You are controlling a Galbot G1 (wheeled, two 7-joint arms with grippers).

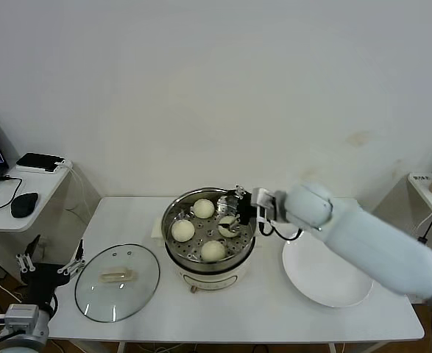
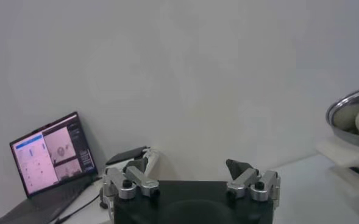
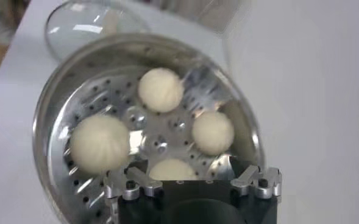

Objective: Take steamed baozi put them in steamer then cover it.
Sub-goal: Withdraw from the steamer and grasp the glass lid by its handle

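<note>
Several cream-white baozi lie in the shiny steamer at the table's middle; the right wrist view shows them on the perforated floor. My right gripper hangs over the steamer's right side, open. One baozi lies just below it between the spread fingers, untouched as far as I can see. The glass cover lies flat on the table left of the steamer. My left gripper is held high at the table's left end, open and empty.
A white plate sits bare to the right of the steamer, under my right arm. A side desk at the left carries a laptop and a mouse. The wall stands close behind the table.
</note>
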